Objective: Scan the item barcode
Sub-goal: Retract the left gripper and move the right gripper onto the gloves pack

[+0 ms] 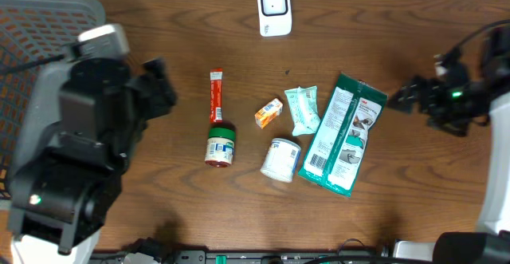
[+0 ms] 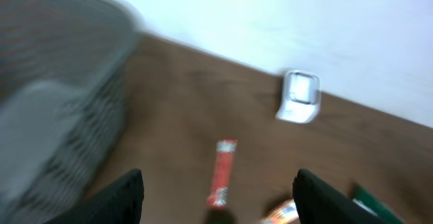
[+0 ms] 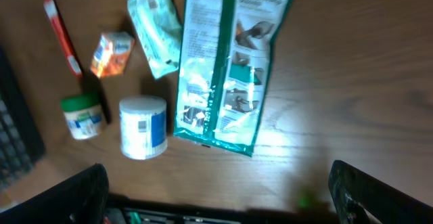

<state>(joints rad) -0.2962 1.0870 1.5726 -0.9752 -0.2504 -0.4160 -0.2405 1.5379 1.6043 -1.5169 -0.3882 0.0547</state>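
Several items lie mid-table: a red stick packet [image 1: 215,95], a green-lidded jar [image 1: 221,145], a white tub [image 1: 280,159], a small orange box [image 1: 268,113], a pale green wipes pack [image 1: 303,108] and a large green package [image 1: 343,133]. The white barcode scanner [image 1: 273,9] stands at the far edge. My left gripper [image 1: 162,88] hovers open, left of the items and holding nothing. The blurred left wrist view shows the red stick packet [image 2: 222,172] ahead between its fingers [image 2: 122,198] and the scanner [image 2: 300,97] beyond. My right gripper [image 1: 398,96] hangs open, right of the green package [image 3: 226,61].
A grey mesh basket [image 1: 36,25] fills the far left corner, also seen as the basket [image 2: 54,116] in the left wrist view. The table's near edge [image 3: 203,210] runs between the right fingers, with cables below.
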